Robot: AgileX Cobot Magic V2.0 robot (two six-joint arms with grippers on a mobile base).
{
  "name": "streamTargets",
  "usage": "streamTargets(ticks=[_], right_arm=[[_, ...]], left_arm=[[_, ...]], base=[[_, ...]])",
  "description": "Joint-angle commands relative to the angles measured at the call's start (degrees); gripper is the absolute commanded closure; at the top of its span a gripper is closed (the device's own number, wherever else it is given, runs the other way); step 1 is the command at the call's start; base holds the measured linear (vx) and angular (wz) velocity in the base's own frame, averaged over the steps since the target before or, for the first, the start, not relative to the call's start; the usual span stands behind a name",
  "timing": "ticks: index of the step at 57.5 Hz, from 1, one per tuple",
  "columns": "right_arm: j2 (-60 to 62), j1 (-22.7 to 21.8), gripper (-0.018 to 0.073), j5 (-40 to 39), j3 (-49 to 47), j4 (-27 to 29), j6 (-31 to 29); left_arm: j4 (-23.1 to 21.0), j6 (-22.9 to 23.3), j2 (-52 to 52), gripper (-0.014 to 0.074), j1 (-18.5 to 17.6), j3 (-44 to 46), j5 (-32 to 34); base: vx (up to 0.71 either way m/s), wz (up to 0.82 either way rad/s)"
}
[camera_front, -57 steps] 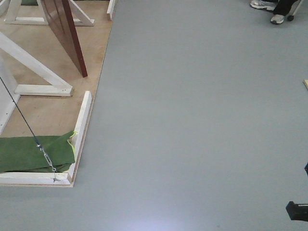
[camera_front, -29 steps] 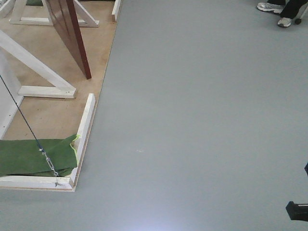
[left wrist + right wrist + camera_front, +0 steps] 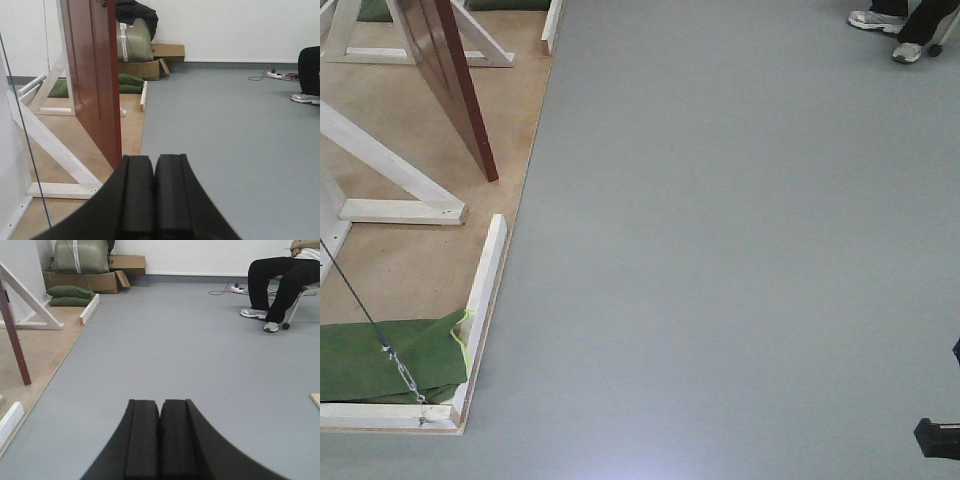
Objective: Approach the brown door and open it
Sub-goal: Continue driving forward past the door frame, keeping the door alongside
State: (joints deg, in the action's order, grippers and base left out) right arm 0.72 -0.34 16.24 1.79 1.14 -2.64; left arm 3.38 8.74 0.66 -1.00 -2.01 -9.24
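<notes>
The brown door stands on a plywood base at the upper left of the front view, seen nearly edge-on. In the left wrist view the door rises just ahead and left of my left gripper, which is shut and empty, its pads pressed together. In the right wrist view only the door's lower edge shows at the far left. My right gripper is shut and empty, pointing over open grey floor. Only part of the door's handle or lock shows, at the top edge of the left wrist view.
White wooden braces and a border rail frame the plywood base. A green sandbag and a steel cable sit at its near corner. Cardboard boxes line the far wall. A seated person is at the right.
The view has shifted: the door frame base and green sandbag have slid left and down in the front view, and the door's foot sits slightly lower.
</notes>
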Motion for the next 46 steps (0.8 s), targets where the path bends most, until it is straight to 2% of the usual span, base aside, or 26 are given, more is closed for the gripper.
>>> streamTargets(ticks=[1, 46], right_arm=[[-0.7, -0.1, 0.0559, -4.7, 0.2, -0.4, -0.3], [-0.7, -0.1, 0.0559, -4.7, 0.2, -0.4, -0.3]], left_arm=[[0.0, 0.3, 0.8, 0.0603, -0.1, 1.5, 4.9], [0.0, 0.3, 0.8, 0.0603, -0.1, 1.5, 4.9]], base=[[0.17, -0.03], [0.22, -0.02]])
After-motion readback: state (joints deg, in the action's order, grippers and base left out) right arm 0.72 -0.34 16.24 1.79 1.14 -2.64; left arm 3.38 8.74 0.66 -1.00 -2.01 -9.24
